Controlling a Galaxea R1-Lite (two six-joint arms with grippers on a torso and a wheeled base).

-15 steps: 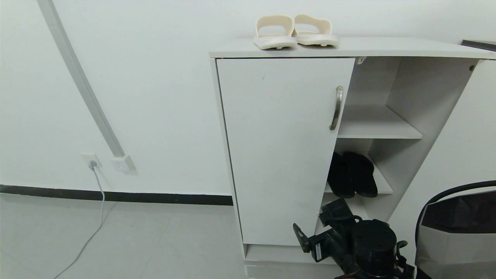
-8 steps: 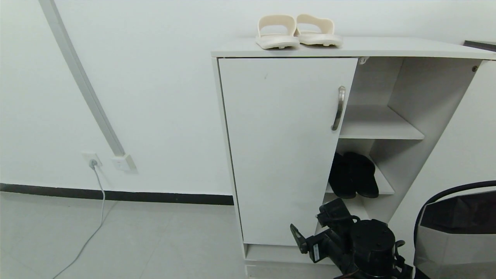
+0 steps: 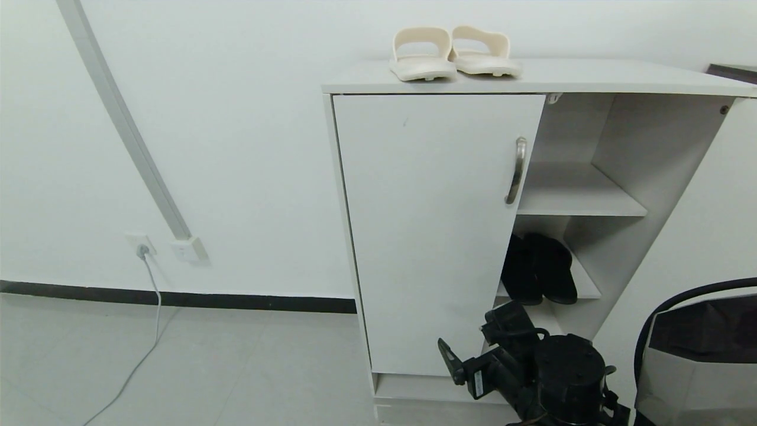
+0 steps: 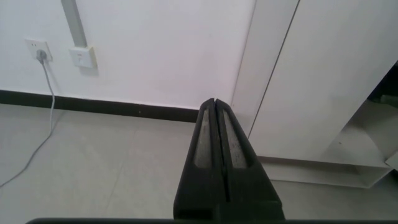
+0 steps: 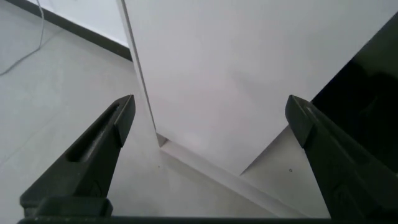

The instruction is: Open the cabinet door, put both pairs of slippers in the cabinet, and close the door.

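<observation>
White two-door shoe cabinet (image 3: 591, 74) standing against a white wall, seen from the front. Its left door (image 3: 432, 236), a plain white panel with a curved brushed-metal handle (image 3: 516, 170) near its inner edge, is closed. The right door (image 3: 698, 225) is swung wide open and exposes two shelves.

A pair of cream open-toe slippers (image 3: 452, 58) rests side by side on the cabinet's top surface, above the closed door, with the two touching. A pair of black slippers (image 3: 541, 269) lies inside on the lower shelf (image 3: 588, 289), partly hidden behind the edge of the closed door. The upper shelf (image 3: 579, 195) sits above them.

Left gripper (image 4: 215, 102): both fingers pressed flat together and gripping nothing, held above the grey tiled floor (image 3: 236, 367) and pointing towards the wall beside the cabinet's left flank.

Right gripper (image 5: 210, 102): fingers spread wide apart with nothing between them, facing the lower corner of the closed door and the white base below it.

On the wall left of the cabinet, a slanting grey conduit strip (image 3: 124, 124) ends at a small white box, beside a white wall socket (image 3: 140, 244). A grey cable (image 3: 155, 307) drops from the socket across a black skirting band (image 3: 177, 299) to the floor.
</observation>
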